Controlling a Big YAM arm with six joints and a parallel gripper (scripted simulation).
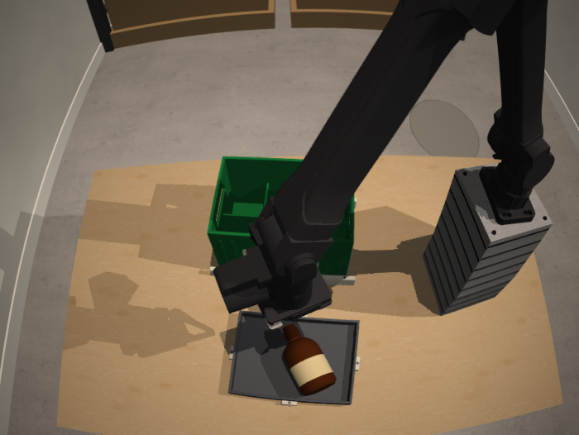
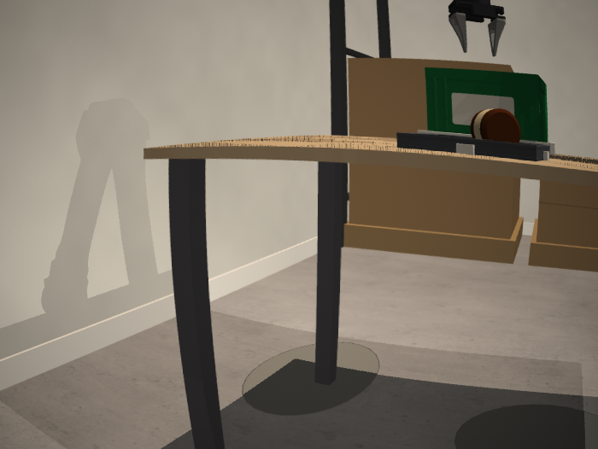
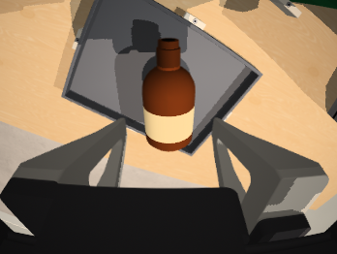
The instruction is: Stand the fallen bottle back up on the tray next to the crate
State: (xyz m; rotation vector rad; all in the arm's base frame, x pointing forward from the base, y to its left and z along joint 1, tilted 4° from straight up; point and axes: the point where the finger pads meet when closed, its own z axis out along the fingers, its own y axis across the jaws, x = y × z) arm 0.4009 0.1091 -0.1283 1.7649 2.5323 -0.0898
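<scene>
I am looking into a plain test room; bare grey walls, concrete floor (image 2: 411, 308), a wooden bench (image 1: 421, 355); brown cabinets (image 2: 430, 159) behind.

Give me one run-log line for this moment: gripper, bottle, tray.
gripper: open, empty, high above tray | bottle: on its side in tray, neck toward crate | tray: flat on table | phase: pre-grasp

Wooden table (image 1: 421, 355), grey ribbed pedestal (image 1: 481, 252), brown cabinets (image 2: 430, 193).

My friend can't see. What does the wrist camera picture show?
A brown bottle with a cream label lies on its side in a dark grey tray on a wooden table. The open gripper hangs above it, jaws apart and empty.
</scene>
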